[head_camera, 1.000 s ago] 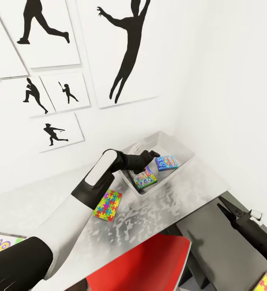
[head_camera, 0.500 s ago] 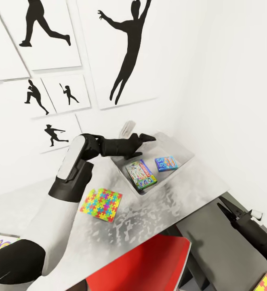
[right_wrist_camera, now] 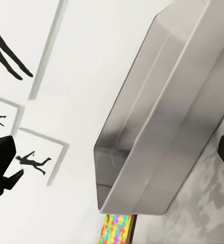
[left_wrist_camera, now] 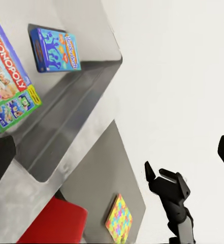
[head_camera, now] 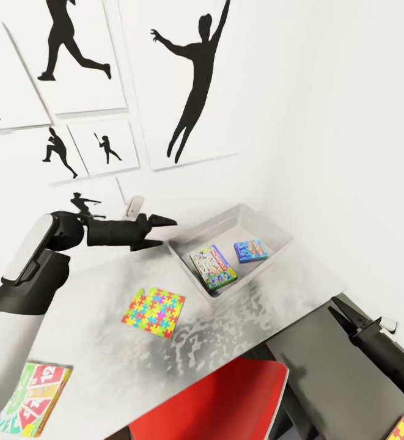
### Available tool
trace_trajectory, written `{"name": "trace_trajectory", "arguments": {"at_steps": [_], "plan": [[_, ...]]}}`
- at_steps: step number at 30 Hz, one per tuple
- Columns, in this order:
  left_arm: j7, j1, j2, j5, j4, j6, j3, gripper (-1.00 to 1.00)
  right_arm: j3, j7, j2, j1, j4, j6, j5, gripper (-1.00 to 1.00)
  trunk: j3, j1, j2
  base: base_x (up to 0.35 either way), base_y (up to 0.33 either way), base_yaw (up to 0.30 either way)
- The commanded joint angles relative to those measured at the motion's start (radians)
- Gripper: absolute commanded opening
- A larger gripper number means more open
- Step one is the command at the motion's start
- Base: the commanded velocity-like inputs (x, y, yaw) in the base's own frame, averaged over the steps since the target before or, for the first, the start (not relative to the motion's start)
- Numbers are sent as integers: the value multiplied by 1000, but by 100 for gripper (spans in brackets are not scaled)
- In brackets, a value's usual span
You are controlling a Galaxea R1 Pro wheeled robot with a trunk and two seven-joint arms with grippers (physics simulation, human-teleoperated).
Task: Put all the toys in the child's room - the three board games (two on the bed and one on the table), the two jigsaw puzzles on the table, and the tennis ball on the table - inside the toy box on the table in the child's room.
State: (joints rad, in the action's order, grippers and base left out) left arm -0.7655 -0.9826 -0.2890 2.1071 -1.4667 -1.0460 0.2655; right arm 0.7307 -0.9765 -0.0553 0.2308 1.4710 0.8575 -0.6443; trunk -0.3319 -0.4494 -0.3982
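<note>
Grey metal toy box (head_camera: 269,223) holds two printed board games (head_camera: 214,266), while the neon jigsaw square (head_camera: 153,312) at its seven o'clock waits for the open, empty left gripper (head_camera: 165,231).

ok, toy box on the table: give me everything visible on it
The toy box is an open-topped, pale grey rectangular bin with sloping, glossy plastic-looking walls. It sits upright on the pale table top, near the white wall corner. Two board games lie flat inside: the white-green-yellow Monopoly box and a smaller blue one, apart from each other. No gripper touches it.
</note>
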Motion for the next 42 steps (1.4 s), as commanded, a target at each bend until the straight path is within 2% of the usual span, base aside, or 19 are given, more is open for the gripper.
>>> {"name": "trace_trajectory", "arguments": {"at_steps": [1,2,3,4,6,7,8,9,11,12,14,15,17,20,26,33,35,38,42], "plan": [[-7,7,-27,28,-2,2,1,100,1,-2,0,1,0,5,-1,100,0,-1,-2,0,0,0],[5,27,-71,56,-4,1,2,100,1,-2,0,1,0,5,-1,100,1,-1,-2,0,0,0],[14,37,-92,70,-5,1,1,100,1,-2,0,1,0,5,-1,100,3,-1,-2,0,0,0],[38,57,-133,96,-6,0,0,100,1,-2,0,1,0,5,-1,100,5,-1,-2,0,0,0],[68,76,-174,115,-6,-1,-1,100,0,-2,0,1,0,5,0,100,8,-1,-2,0,0,0],[108,92,-221,127,-7,-1,-2,100,1,-2,0,1,0,5,0,100,9,-1,-2,0,0,0],[128,100,-242,131,-7,-1,-1,100,1,-2,0,1,0,5,1,100,11,-1,-2,0,0,0],[172,117,-286,137,-7,-1,-1,100,1,-2,0,1,0,5,1,100,13,-1,-2,0,0,0],[223,136,-333,141,-6,-1,0,100,1,-2,0,1,0,5,1,100,16,-1,-2,0,0,0],[280,161,-379,143,-6,-1,1,100,1,-2,0,1,0,5,1,100,17,-1,-2,0,0,0],[343,189,-422,144,-4,-1,1,100,0,-2,0,1,0,5,1,100,20,-1,-2,0,0,0],[407,220,-460,143,0,-1,1,100,0,-2,0,1,0,5,1,100,21,-1,-2,0,0,0],[496,267,-501,137,6,-1,2,100,0,-2,0,1,0,5,1,100,24,-1,-2,0,0,0],[570,341,-525,87,22,-1,3,100,0,-2,0,1,0,5,1,100,28,-1,-2,0,0,0],[647,481,-526,-103,107,-1,1,100,0,-2,1,1,0,4,2,100,36,-1,-2,0,0,0],[789,526,-488,-242,297,5,-2,100,-1,-1,2,1,0,-2,2,100,45,-1,-2,0,0,0],[818,529,-477,-308,369,8,-12,100,-2,-1,2,1,1,-16,1,100,47,-1,-2,0,0,0],[854,532,-471,-366,396,9,-29,100,-4,0,6,1,0,-38,0,100,51,-1,-2,0,0,0],[918,533,-468,-400,384,10,-44,100,-8,0,11,1,0,-53,0,100,54,-1,-2,0,0,0]]}}
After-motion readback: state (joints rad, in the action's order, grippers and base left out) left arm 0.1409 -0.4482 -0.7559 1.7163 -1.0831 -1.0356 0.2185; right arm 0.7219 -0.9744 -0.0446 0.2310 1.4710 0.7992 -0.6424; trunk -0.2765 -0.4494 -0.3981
